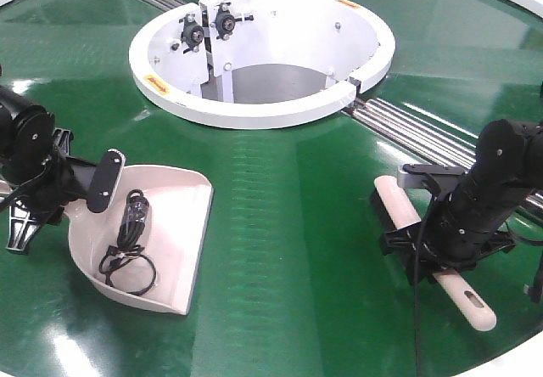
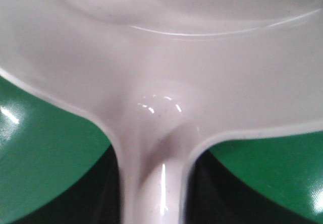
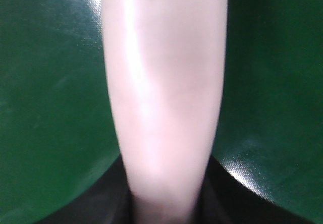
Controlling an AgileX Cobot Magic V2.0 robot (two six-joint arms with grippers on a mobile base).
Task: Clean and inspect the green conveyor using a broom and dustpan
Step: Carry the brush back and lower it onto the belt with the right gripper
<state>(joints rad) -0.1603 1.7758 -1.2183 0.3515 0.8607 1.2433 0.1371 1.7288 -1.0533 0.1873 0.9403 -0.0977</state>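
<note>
Right pincer (image 1: 428,245) clamps the likely light, stiff, slick broom (image 1: 465,299) mid-handle at 4 o'clock from the white ring (image 1: 254,114) on the green conveyor (image 1: 288,224), while left pincer (image 1: 92,188) grips the dustpan (image 1: 174,224) by its thin handle at 8 o'clock.

Supporting surface: 1 glossy green conveyor (image 1: 288,224), curved, with silver rollers (image 1: 407,126) at its seams and a white central ring (image 1: 254,109) set into it. 2 items lie directly on the belt: the dustpan (image 1: 182,216) at left, mouth flat on the surface, and the broom (image 1: 396,200) at right, well apart.
</note>
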